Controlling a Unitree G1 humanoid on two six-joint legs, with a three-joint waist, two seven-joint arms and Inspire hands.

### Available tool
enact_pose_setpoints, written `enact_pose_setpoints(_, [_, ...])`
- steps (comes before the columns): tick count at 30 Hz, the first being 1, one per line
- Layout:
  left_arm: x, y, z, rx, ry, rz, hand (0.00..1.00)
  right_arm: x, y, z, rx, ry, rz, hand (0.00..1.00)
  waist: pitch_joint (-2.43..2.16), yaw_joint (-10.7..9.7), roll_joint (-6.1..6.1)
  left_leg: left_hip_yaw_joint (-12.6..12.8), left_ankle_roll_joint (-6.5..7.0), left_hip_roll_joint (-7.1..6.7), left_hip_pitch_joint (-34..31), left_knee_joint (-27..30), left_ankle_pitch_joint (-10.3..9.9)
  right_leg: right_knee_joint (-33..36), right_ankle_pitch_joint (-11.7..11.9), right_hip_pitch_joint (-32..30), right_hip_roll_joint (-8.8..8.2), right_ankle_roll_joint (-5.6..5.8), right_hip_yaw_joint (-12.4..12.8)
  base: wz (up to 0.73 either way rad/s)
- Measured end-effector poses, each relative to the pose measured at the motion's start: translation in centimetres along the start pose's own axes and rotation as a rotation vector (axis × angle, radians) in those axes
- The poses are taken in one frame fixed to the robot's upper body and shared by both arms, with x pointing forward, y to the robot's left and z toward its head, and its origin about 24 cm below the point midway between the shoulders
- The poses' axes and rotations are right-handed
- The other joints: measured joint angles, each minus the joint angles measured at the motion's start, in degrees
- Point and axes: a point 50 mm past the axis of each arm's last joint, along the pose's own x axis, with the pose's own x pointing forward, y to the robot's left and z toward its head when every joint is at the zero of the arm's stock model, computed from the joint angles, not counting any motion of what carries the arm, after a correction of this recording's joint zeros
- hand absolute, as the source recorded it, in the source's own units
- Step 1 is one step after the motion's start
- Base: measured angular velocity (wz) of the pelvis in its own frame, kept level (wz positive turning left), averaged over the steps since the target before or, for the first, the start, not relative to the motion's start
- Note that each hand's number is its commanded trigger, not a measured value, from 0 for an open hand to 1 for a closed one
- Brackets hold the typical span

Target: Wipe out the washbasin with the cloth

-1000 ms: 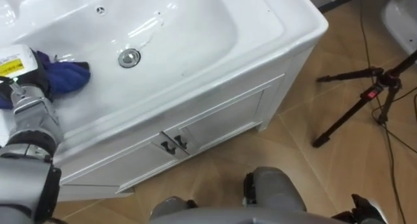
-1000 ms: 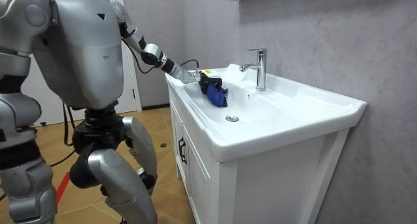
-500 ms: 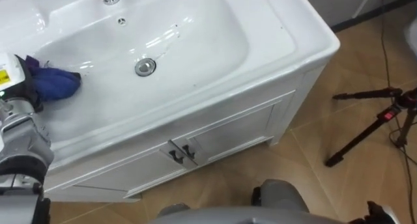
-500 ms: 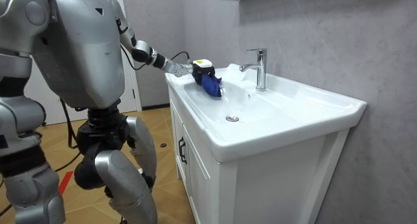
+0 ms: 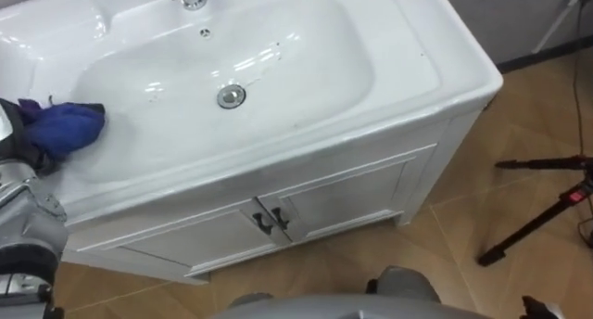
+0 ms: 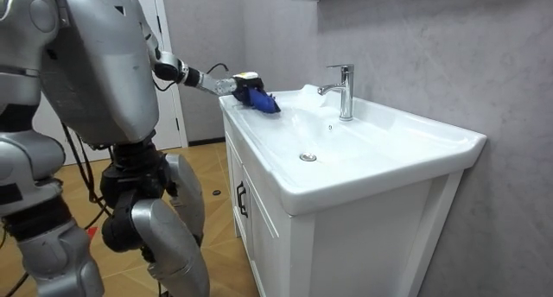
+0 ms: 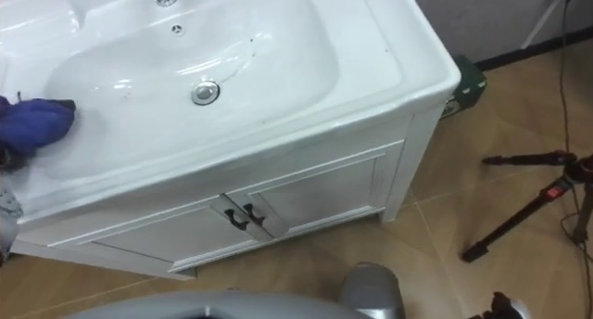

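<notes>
On the basin's [image 5: 408, 70] left rim, the left robot hand [image 6: 232, 85] clutches a blue cloth [image 5: 63, 127]; overshooting outward could drop it.

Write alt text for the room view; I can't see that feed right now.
The robot stands at the front of a white basin, on the room view's left, its left hand closed on a blue cloth at the basin's far end. A chrome faucet stands at the back, with a drain in the bowl and cabinet doors below.
</notes>
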Motion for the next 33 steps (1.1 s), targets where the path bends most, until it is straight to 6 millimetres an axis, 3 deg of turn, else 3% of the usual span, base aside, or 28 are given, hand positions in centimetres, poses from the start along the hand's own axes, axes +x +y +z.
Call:
enact_pose_setpoints(8, [0.2, 3.3, 3.3, -0.122, -0.141, 0.198, 1.0, 0.0, 0.0, 0.4, 0.012, -0.033, -0.002, 0.0, 0.06, 0.7, -0.34, -0.9, 0.71, -1.29, -0.2, -0.6, 0.5, 0.0, 0.0, 0.1, -1.21, 0.71, -0.9, 0.11])
enact_pose_setpoints(20, [-1.2, 4.6, 6.5, -0.267, -0.269, 0.309, 1.0, -0.4, 0.6, -1.1, -0.005, -0.016, 0.033, 0.0, 0.01, -0.2, -0.33, -0.6, 0.81, -1.62, 3.1, -4.0, 0.7, -3.0, 0.6, 3.0, -0.35, 1.59, -0.9, -0.02])
enact_pose_setpoints(29, [-1.2, 4.7, 6.4, -0.269, -0.265, 0.329, 1.0, -0.5, 1.0, -1.1, -0.009, -0.025, 0.058, 0.0, -0.02, 0.3, -0.23, -0.5, 0.81, -1.44, 4.0, -4.3, 0.7, -4.0, 0.5, 4.0, -0.15, 1.67, -1.5, 0.0])
enact_pose_setpoints(33, [-1.8, 3.7, 5.3, -0.245, -0.237, 0.305, 1.0, -0.6, 1.0, -1.3, -0.01, -0.02, 0.058, 0.0, -0.04, 0.3, 0.11, -0.5, 0.81, -1.44, 4.5, -4.3, 0.7, -3.9, 0.5, 4.5, -0.04, 1.71, -1.3, -0.02])
